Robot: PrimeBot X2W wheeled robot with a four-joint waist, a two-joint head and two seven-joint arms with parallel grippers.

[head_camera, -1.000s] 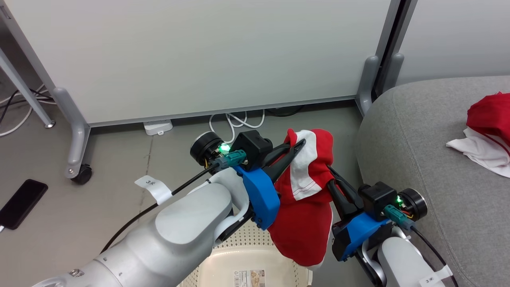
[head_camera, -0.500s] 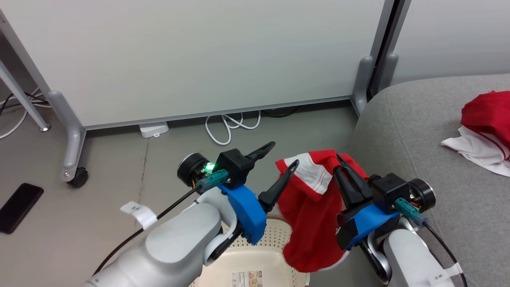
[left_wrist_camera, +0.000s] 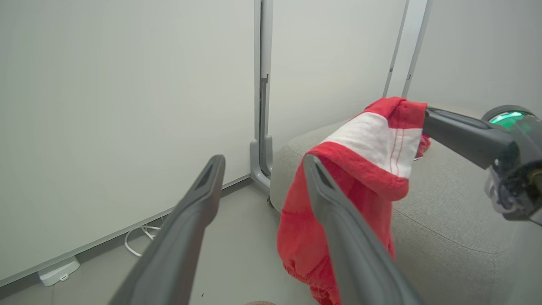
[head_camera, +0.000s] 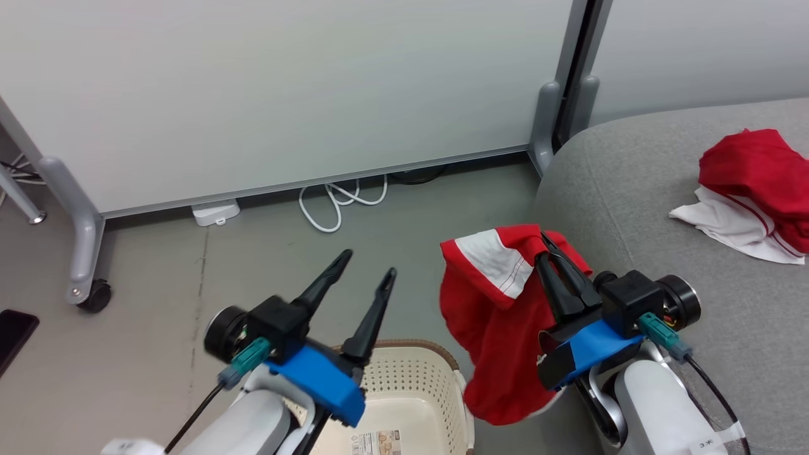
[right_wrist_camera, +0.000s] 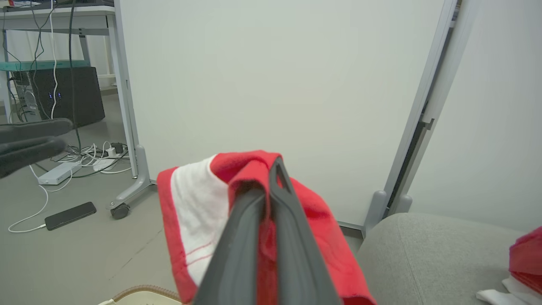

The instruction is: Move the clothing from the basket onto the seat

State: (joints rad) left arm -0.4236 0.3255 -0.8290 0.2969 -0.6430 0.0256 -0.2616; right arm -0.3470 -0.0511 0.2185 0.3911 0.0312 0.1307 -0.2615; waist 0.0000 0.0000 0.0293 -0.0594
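Observation:
A red garment with a white panel (head_camera: 499,316) hangs in the air between the basket and the seat, pinched near its top by my right gripper (head_camera: 543,239), which is shut on it. The wrist views show the same garment (left_wrist_camera: 364,169) (right_wrist_camera: 190,203) and that gripper (right_wrist_camera: 273,167) clamped on a red fold. My left gripper (head_camera: 368,264) (left_wrist_camera: 262,163) stands open and empty, to the left of the cloth, above the cream basket (head_camera: 411,379). A second red and white garment (head_camera: 752,183) lies crumpled on the grey seat (head_camera: 632,208).
White partition panels stand behind, on grey feet with a caster (head_camera: 95,294). A white cable coil (head_camera: 335,202) and a power block (head_camera: 215,212) lie at the panel's base. A black phone (right_wrist_camera: 70,215) rests on the floor at the left.
My left gripper has opened, let go of the garment and drawn back to the left. The cloth now hangs from the right gripper alone. The camera has turned toward the seat.

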